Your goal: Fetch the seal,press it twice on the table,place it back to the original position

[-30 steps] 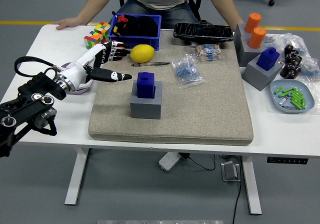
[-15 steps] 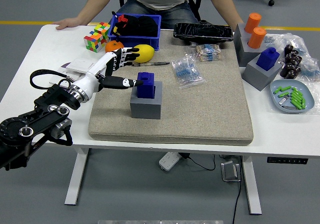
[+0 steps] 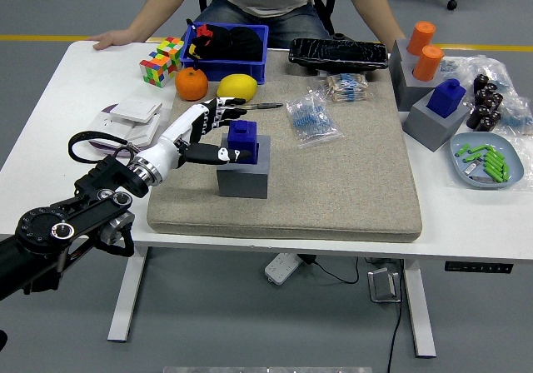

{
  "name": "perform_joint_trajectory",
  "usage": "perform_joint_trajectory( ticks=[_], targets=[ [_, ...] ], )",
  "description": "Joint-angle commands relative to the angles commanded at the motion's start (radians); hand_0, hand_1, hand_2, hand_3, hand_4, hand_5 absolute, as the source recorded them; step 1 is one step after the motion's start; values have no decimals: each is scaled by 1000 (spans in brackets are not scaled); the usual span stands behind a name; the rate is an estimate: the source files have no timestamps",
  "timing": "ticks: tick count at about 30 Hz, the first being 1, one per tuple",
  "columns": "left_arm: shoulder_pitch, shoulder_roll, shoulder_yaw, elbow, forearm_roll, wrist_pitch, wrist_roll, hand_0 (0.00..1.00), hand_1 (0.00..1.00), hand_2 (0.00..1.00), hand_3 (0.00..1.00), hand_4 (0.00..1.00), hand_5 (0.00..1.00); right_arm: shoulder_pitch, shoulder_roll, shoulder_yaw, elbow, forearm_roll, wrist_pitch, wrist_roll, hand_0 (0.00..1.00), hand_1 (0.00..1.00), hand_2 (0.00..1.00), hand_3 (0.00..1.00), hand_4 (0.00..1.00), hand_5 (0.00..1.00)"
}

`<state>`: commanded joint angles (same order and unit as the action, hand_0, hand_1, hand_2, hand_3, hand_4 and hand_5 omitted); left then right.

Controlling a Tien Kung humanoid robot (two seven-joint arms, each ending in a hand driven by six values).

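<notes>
You are looking down over a white table point(image 3: 75, 90) from the robot's side, with a beige mat point(image 3: 333, 181) covering most of its middle. Your left arm point(image 3: 75, 223) comes in from the lower left, black along its length and angled up and to the right, ending in a white-backed left hand point(image 3: 202, 133) at the left side of the blue seal point(image 3: 242, 142). The seal is a small blue block standing upright in a grey holder point(image 3: 244, 176) on the left part of the mat. The hand is stretched toward it with the fingers apart: the thumb point(image 3: 210, 155) lies low against the seal's near left side, and the other fingers point(image 3: 223, 111) fan out above and behind its top left corner. They have not closed on the block; it sits in its holder. Just behind the hand lie a yellow lemon point(image 3: 237, 87), an orange point(image 3: 191, 83) and a black pen point(image 3: 258, 105). To the left of the arm, a white pad point(image 3: 137, 108) rests on the bare table. At the far side a person sits with one hand point(image 3: 107, 38) flat on the table's far left corner. Your right arm is out of sight. At the right edge, a second blue seal point(image 3: 448, 96) stands in another grey holder point(image 3: 435, 123).
</notes>
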<state>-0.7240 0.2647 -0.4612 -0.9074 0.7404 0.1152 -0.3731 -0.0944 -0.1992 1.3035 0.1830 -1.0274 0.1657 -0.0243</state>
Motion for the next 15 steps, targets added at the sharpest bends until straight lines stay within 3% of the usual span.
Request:
perform_joint_trajectory(
  ticks=[1,8,15],
  targets=[
    [-1,-3,1,5,-1,1,-1,827,794,709,747,958,2,1,0,-1,0,0,0,0,754,699,681,639,782,517],
    [-9,-26,17,53,-25,10,-12,787,761,677,731,920,2,2,-1,-3,0,3,-1,-1,753,699,680,638,783,518],
    [-5,-31,25,65,-44,8,-19,757,709,639,720,897,2,3,-1,-5,0,3,-1,-1,754,699,681,639,784,519]
  ],
)
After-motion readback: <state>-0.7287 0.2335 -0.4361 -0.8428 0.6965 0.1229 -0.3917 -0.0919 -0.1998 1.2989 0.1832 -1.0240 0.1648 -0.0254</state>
